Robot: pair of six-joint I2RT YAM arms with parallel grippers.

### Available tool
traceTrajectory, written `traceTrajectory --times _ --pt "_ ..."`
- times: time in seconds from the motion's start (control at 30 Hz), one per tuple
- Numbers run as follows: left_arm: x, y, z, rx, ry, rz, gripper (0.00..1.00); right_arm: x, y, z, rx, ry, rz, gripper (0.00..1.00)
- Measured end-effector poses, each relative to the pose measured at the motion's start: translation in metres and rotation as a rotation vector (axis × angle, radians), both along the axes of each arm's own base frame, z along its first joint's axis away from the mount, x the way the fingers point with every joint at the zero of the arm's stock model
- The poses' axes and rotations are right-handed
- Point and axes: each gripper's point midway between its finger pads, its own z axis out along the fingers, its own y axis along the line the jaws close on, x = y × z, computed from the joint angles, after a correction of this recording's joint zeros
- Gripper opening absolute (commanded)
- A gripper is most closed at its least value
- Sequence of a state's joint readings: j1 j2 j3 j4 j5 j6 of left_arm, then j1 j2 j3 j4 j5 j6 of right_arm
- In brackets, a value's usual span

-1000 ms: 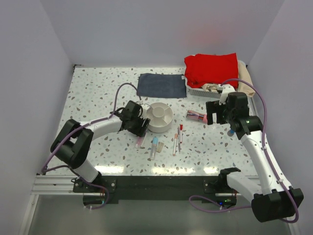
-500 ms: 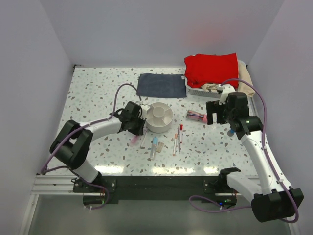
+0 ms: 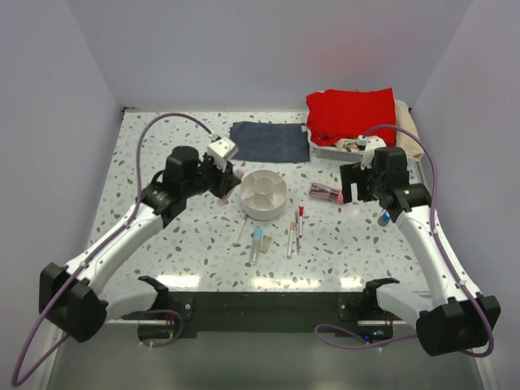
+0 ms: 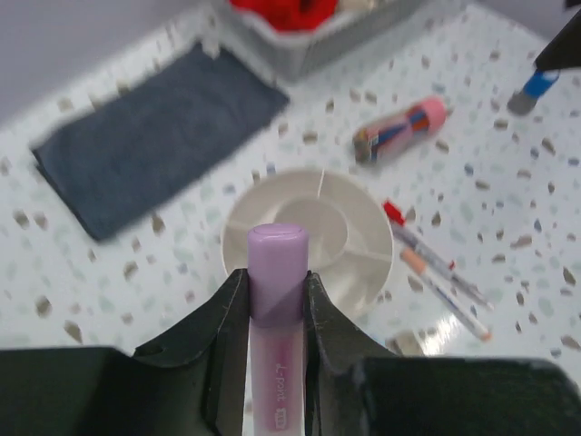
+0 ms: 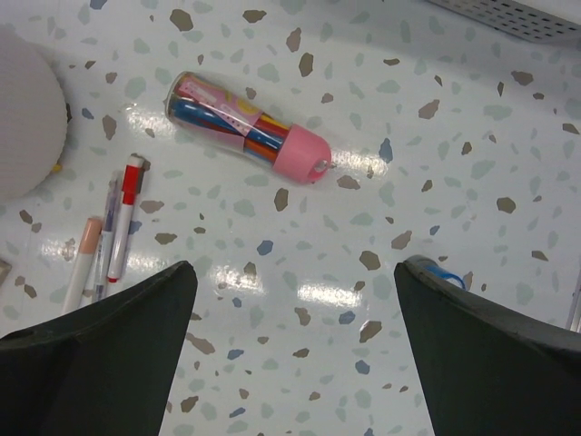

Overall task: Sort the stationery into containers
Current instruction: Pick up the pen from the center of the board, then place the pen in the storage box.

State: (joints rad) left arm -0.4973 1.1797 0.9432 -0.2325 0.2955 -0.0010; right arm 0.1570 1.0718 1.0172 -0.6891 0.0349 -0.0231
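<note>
My left gripper (image 3: 224, 184) is shut on a pink marker (image 4: 277, 309) with a lilac cap and holds it above the table, just left of the round off-white divided bowl (image 3: 263, 194); the bowl (image 4: 363, 272) shows beyond the cap in the left wrist view. My right gripper (image 3: 351, 188) is open and empty, above the table right of a pink-capped tube of coloured pens (image 5: 250, 128), which also shows in the top view (image 3: 325, 192). Red-capped and peach-capped pens (image 3: 296, 227) and blue-capped items (image 3: 257, 241) lie in front of the bowl.
A folded dark-blue cloth (image 3: 269, 141) lies behind the bowl. A white basket (image 3: 325, 151) with red and beige cloths stands at the back right. A blue-capped item (image 3: 383, 218) lies under the right arm. White walls close in three sides.
My left gripper has risen off the table with the pink marker in it and swung back and left of the bowl. The right arm has barely moved.
</note>
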Motion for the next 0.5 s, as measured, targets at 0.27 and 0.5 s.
traceTrajectory --times 0.27,0.5 --pt "0.067 -0.039 0.051 -0.193 -0.400 -0.045 0.00 0.011 0.000 0.009 -0.009 -0.025 0.004 0.94" --pt "0.105 -0.072 -0.010 -0.226 -0.293 -0.099 0.00 0.015 -0.005 0.014 -0.033 -0.040 -0.006 0.94"
